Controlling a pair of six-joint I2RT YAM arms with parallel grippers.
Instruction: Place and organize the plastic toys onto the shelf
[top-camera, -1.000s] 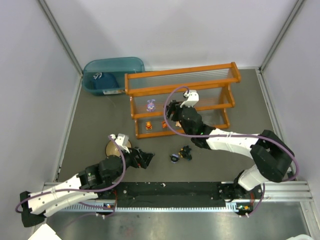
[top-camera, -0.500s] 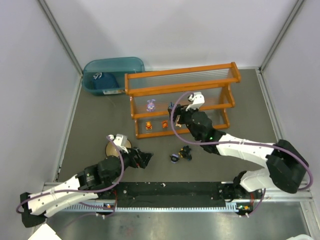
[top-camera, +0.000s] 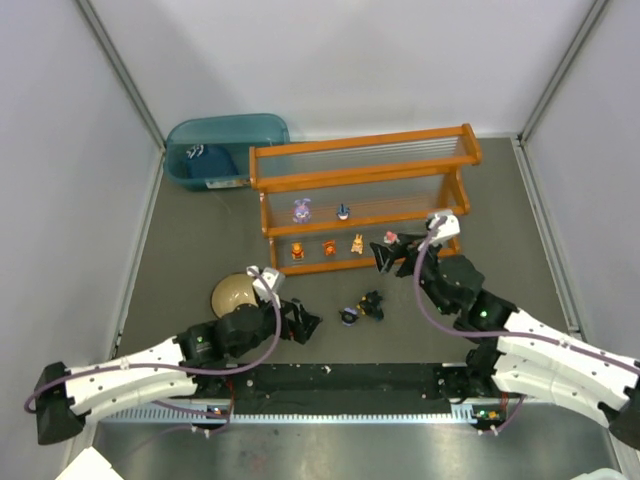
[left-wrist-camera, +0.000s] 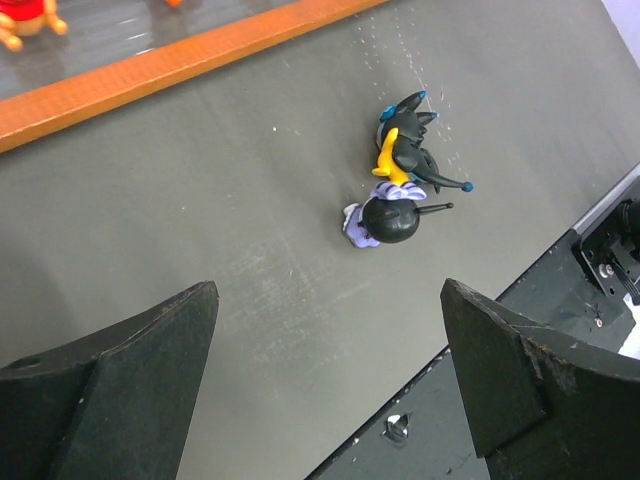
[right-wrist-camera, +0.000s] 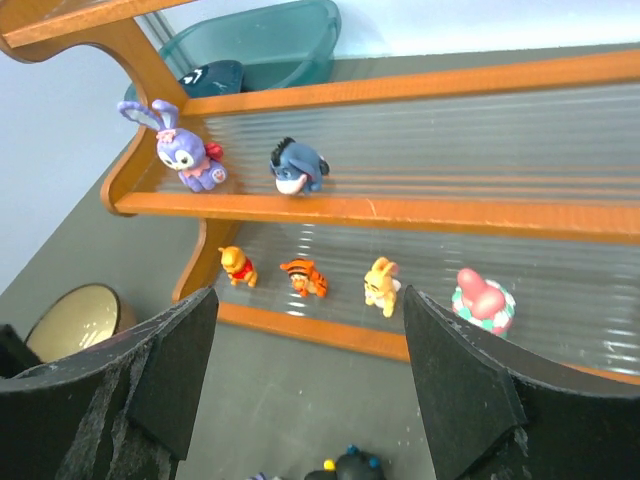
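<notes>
grey table (left-wrist-camera: 180, 220), black toy (left-wrist-camera: 412, 158) lying beyond spread left jaws, untouched

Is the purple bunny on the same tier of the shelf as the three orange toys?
No, the purple bunny stands one tier higher, beside the small dark-blue toy.

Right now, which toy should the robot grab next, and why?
Probably the left fingers should ease forward and down to the round-headed toy. They are open and empty, and that toy lies nearest ahead of them on the table, right beside the black toy. Both are off the shelf, while the other toys already stand on it.
</notes>
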